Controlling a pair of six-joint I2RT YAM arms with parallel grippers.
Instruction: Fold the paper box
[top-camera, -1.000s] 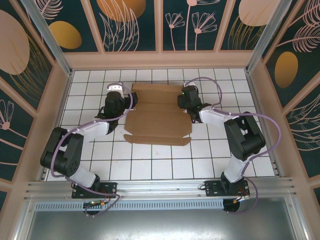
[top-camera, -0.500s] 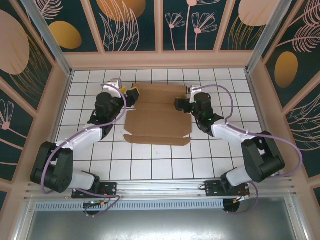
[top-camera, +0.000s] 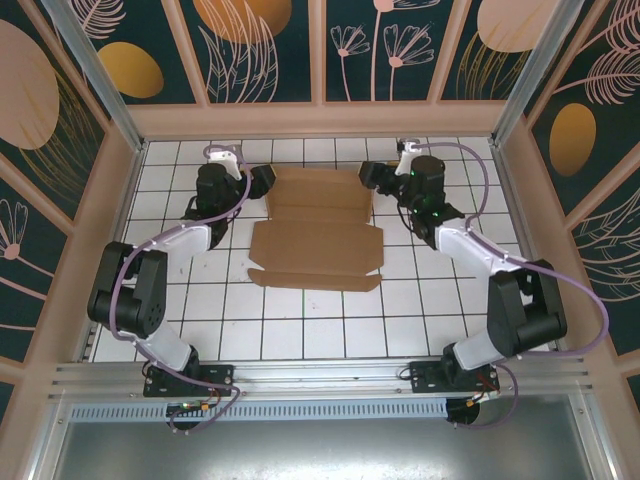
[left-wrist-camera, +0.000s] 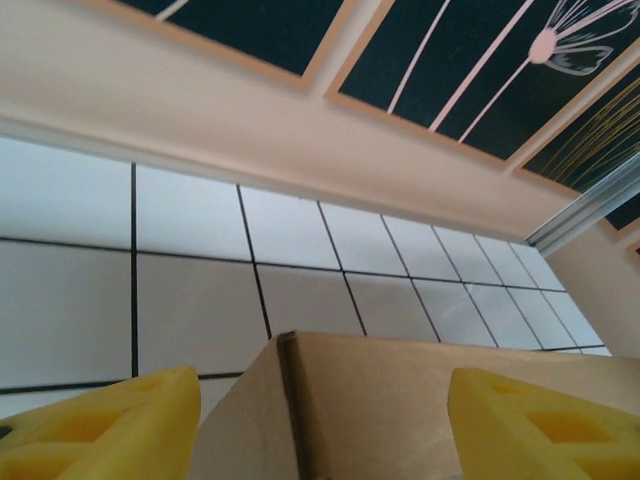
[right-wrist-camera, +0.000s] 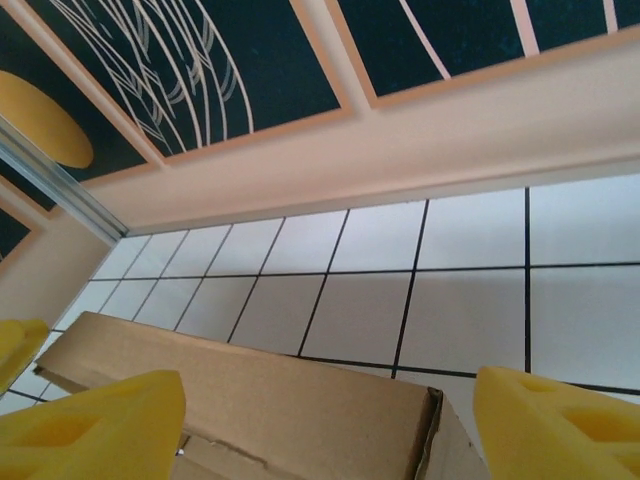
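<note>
The paper box (top-camera: 315, 230) lies opened out on the white tiled table (top-camera: 420, 320), in the middle from left to right and somewhat toward the far wall. Its edges sit square to the tile lines. Its creases and its far edge run left to right, a narrow flap points toward the arm bases, and the stacked panels run from near to far.

The left gripper (top-camera: 265, 183) is at the far left corner of the cardboard and the right gripper (top-camera: 366, 175) is at the far right corner, the two facing each other across the far panel.

In the left wrist view the left gripper (left-wrist-camera: 320, 405) has its yellow fingers (left-wrist-camera: 100, 430) spread wide. The box's corner (left-wrist-camera: 290, 345) rises into the gap between them, with bare tile showing between the left finger and the cardboard edge.

In the right wrist view the right gripper (right-wrist-camera: 325, 405) also has its fingers (right-wrist-camera: 560, 425) well apart. The far panel (right-wrist-camera: 250, 390) slants across the gap, and its torn right end stops just short of the right finger.

Whether either gripper touches the cardboard cannot be told.
</note>
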